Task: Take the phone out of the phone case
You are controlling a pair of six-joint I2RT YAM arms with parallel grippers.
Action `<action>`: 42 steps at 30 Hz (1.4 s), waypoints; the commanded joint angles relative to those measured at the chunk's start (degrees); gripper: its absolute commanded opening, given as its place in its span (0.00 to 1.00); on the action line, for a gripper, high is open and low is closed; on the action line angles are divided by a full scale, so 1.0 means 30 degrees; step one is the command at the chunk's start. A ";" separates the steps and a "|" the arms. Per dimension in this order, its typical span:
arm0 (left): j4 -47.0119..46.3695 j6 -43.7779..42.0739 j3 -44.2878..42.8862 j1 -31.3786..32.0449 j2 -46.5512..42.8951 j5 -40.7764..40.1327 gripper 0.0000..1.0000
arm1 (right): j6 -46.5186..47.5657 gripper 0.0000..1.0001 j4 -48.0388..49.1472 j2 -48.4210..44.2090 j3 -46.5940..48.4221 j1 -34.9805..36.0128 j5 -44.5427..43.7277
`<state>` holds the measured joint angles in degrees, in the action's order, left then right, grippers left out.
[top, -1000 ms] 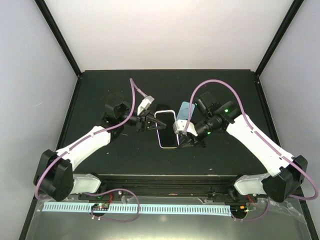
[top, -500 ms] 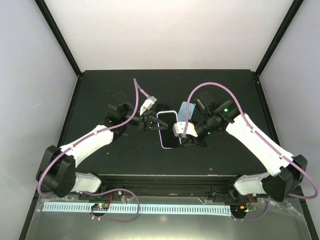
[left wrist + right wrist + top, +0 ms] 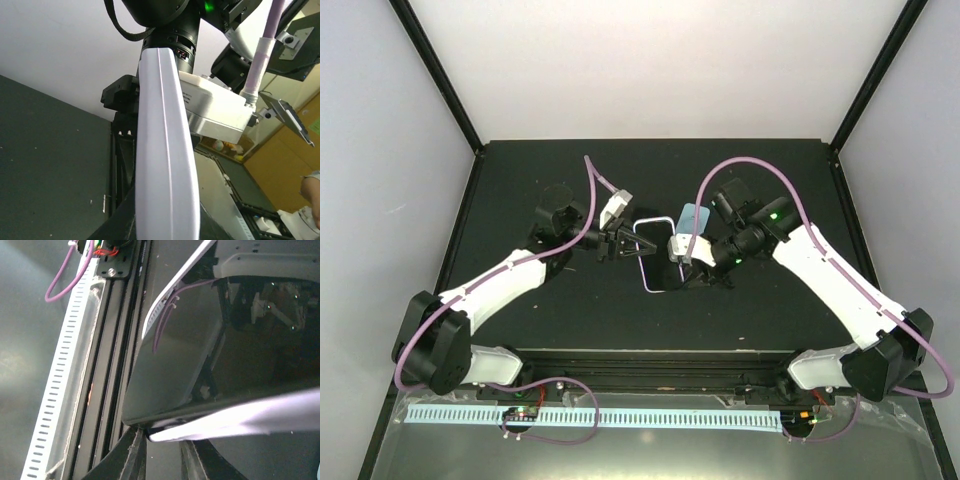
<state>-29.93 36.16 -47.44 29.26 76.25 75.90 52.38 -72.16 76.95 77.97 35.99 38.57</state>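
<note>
Matte black worktop boxed in by white walls fills the scene, and near its middle, between the two arms, is the slim phone with a glossy dark screen, partly out of its pale lilac plastic phone case; whether it rests on the surface cannot be told. On one side the left end effector meets the case's long edge, which runs out from between its fingers in the wrist view, so it looks clamped there. Opposite, the right end effector has its two dark fingers drawn close on the case's rim, just below the reflective screen.
</note>
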 commanded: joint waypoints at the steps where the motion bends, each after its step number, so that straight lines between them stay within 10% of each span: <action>1: 0.0458 0.0311 -0.0532 0.0581 -0.0265 0.1858 0.02 | -0.2741 0.20 0.6152 0.0214 -0.0097 -0.1252 0.0889; 35: 0.4381 -0.2544 -0.1586 0.1443 0.1224 0.1062 0.02 | -1.3054 0.61 1.2573 0.1450 -0.0004 -0.3089 0.9507; 42: 0.7256 -0.3836 -0.2501 0.1430 0.1390 -0.0942 0.02 | -1.4213 0.48 1.3920 0.0733 -0.0683 -0.3090 1.0154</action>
<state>-19.73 26.81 -54.46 28.16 78.02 73.06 15.59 -50.17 81.12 73.36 25.19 60.01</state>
